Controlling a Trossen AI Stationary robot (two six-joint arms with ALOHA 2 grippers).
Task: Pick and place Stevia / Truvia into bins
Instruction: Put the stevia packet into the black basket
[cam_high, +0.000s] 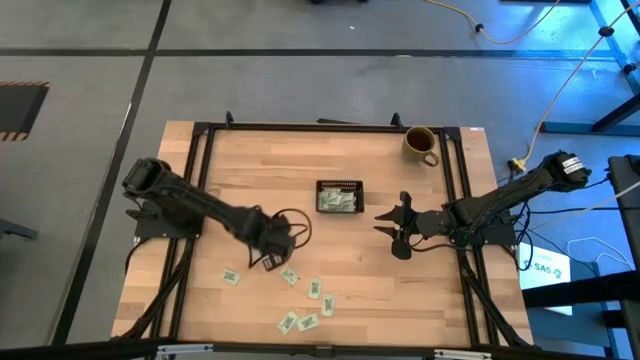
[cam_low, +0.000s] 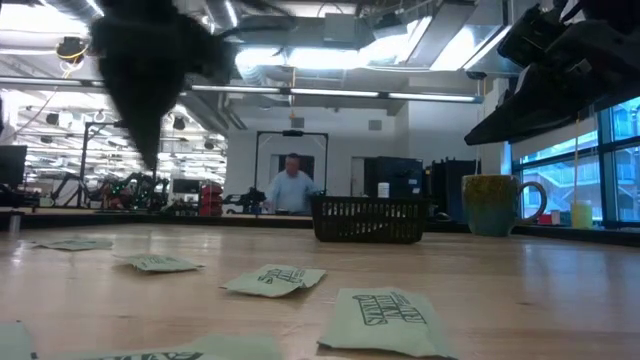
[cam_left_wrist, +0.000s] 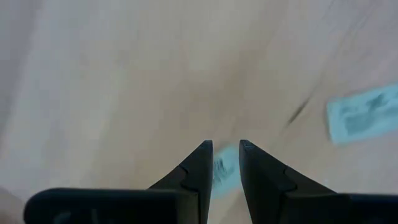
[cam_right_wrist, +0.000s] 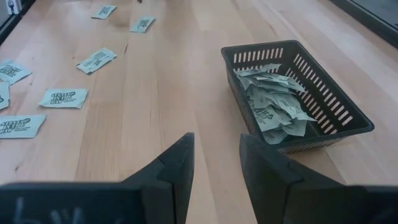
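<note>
We see left gripper (cam_left_wrist: 226, 163) low over bench (cam_high: 330, 270), jaws narrowly apart, one packet (cam_left_wrist: 225, 169) lying below tips. Right gripper (cam_right_wrist: 216, 163) jaws partly open, empty; black tray (cam_right_wrist: 348, 112) with packets just ahead.

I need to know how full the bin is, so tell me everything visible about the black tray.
The small black rectangular plastic tray has slotted, basket-like walls and sits flat on the pale wooden table, near its middle. A loose heap of pale green paper sweetener packets covers its floor, below the rim. Nothing else touches it; the right gripper hovers open beside it.
</note>
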